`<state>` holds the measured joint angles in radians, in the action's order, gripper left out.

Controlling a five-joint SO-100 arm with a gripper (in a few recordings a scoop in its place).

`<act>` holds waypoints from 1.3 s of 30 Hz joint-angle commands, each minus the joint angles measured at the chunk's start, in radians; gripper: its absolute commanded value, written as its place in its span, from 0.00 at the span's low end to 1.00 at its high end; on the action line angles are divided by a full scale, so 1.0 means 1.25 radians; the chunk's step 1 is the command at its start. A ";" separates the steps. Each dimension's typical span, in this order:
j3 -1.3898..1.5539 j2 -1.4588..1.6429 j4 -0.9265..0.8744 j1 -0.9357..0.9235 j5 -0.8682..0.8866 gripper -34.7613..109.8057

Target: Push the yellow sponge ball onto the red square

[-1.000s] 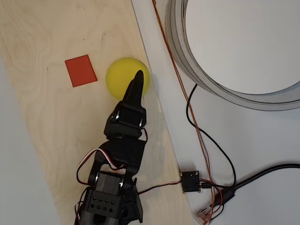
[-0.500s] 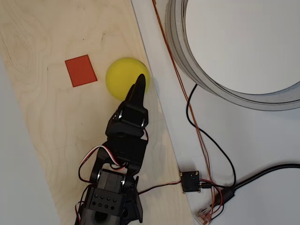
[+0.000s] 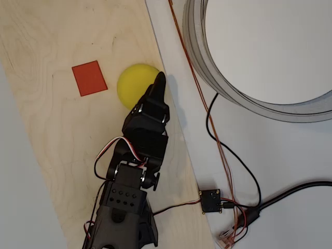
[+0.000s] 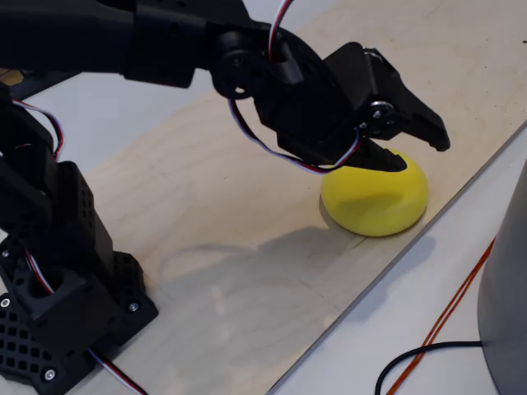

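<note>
Overhead view, left to right: I see the red square [image 3: 90,78], a flat, slightly tilted orange-red patch, lying on the pale wooden board [image 3: 46,129]; just to its right, apart from it, rests the yellow sponge ball [image 3: 133,84], matte and round. My gripper [image 3: 159,82] overlaps the ball's right edge, its black tip pointing up the picture. In the fixed view the gripper [image 4: 420,146] hangs over the ball's [image 4: 375,197] top, the lower finger [image 4: 383,159] hovering above the foam; the jaws stand a narrow gap apart and hold nothing. Compared with a second ago, the tip has shifted slightly from over the ball's right side toward its right edge, while ball and square lie where they were. Right of the board, thin red and black wires [image 3: 215,140] cross the white table [image 3: 290,150] beside a grey ring [image 3: 199,49].
</note>
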<state>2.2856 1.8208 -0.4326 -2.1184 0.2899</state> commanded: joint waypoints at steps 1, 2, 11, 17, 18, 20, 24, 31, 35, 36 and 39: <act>-0.039 -0.026 -0.010 -0.016 0.029 0.36; -0.048 -0.040 -0.010 -0.016 0.034 0.35; -0.097 -0.098 -0.009 0.012 0.074 0.36; -0.121 -0.136 -0.006 0.048 0.113 0.37; -0.125 -0.144 -0.006 0.054 0.120 0.37; -0.129 -0.161 -0.006 0.066 0.137 0.37; -0.128 -0.193 -0.005 0.080 0.164 0.37; -0.114 -0.222 -0.004 0.079 0.173 0.36; -0.113 -0.242 -0.004 0.090 0.200 0.37; -0.113 -0.242 -0.004 0.097 0.206 0.37; -0.112 -0.237 -0.004 0.125 0.243 0.37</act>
<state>2.1246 1.5232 -0.4264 -2.0034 0.5461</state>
